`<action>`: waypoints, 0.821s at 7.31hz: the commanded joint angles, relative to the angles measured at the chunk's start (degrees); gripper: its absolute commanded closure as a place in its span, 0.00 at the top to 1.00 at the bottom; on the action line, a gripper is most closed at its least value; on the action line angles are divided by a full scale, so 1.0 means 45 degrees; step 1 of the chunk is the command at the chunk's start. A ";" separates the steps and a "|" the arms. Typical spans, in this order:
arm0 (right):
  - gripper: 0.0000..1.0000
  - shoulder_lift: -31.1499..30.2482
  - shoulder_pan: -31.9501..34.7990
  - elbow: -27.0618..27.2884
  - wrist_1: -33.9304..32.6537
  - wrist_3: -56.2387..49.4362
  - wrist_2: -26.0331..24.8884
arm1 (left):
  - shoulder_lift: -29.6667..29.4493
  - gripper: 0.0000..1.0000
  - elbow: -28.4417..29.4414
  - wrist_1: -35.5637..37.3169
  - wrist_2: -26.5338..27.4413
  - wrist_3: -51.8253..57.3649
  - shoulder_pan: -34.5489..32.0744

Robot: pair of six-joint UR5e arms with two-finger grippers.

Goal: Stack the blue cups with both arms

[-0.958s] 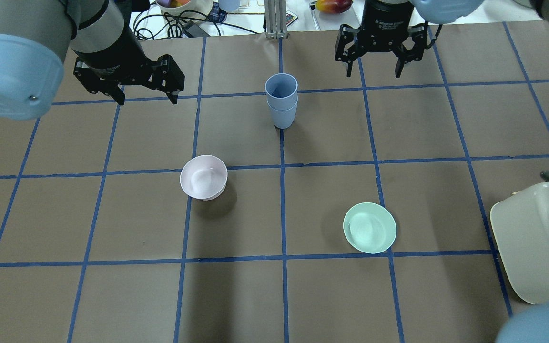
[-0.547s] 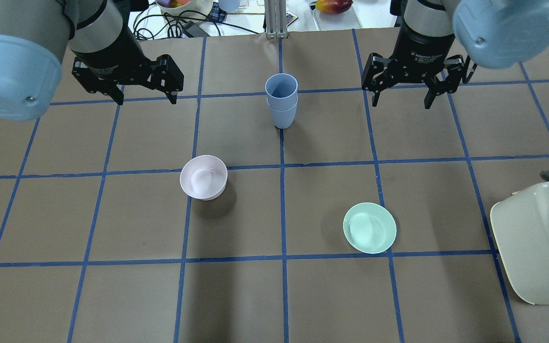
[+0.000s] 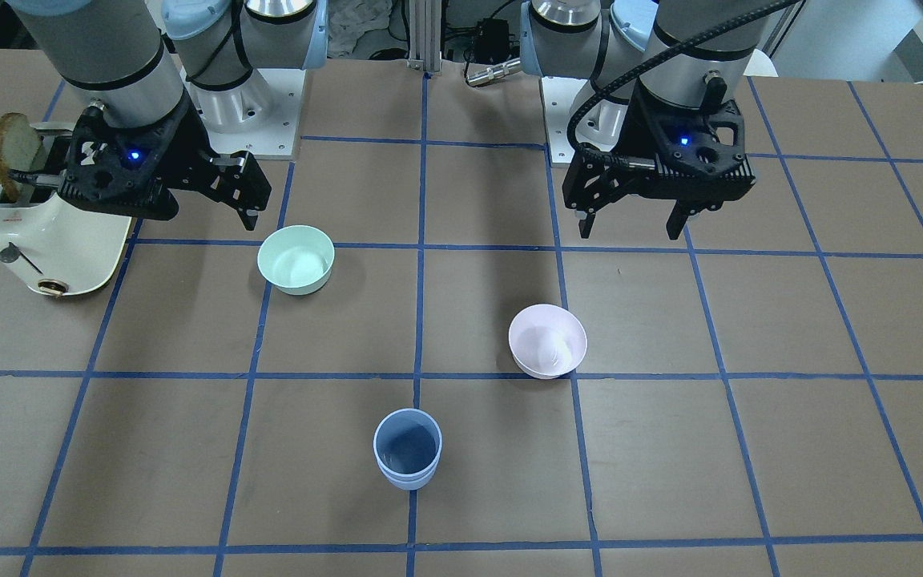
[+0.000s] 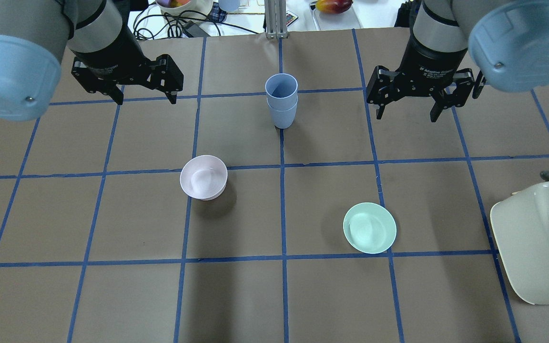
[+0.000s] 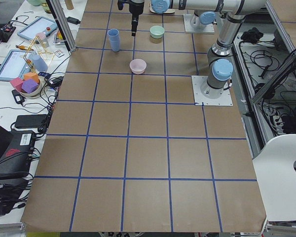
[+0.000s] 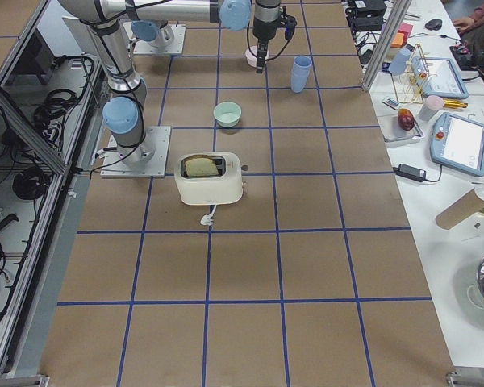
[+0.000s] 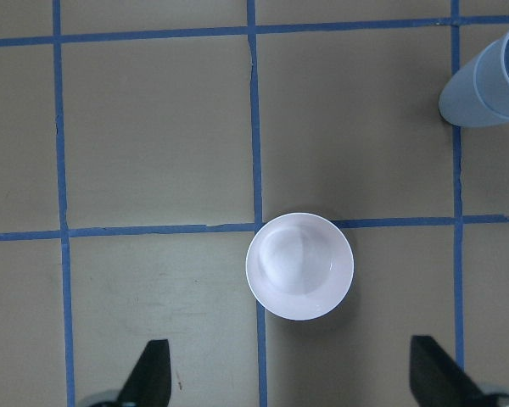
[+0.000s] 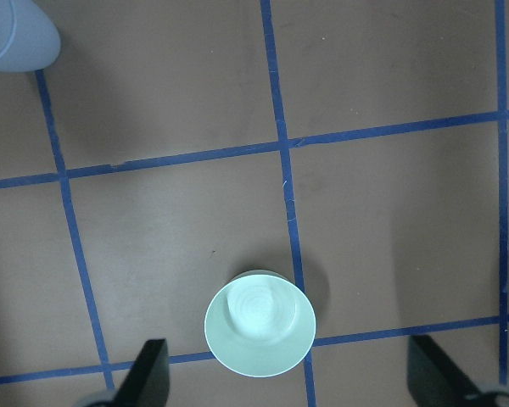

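Two small periwinkle-blue tapered plastic cups (image 4: pixel 281 102) stand nested at twelve o'clock on the brown tabletop (image 4: pixel 112 214), likely light, stiff and slick, best pinched across the rim wall, while left claw (image 4: pixel 147 100) at ten and right claw (image 4: pixel 406 116) at two gape empty.

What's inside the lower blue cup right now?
The second blue cup sits nested upright in the lower blue cup, rim standing above it, and looks empty. The lower cup's own interior is covered.
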 commanded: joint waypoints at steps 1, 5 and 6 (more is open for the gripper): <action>1.00 -0.0031 -0.0078 -0.0144 0.0087 -0.1007 -0.0089 | 0.0001 1.00 0.0000 -0.0007 0.0000 0.0000 0.0000; 1.00 -0.0187 -0.0099 -0.0125 0.0087 -0.1033 -0.0483 | 0.0021 1.00 -0.0020 -0.0027 0.0000 0.0000 0.0000; 1.00 -0.0187 -0.0099 -0.0124 0.0087 -0.1033 -0.0463 | 0.0021 1.00 -0.0020 -0.0027 0.0000 0.0000 0.0000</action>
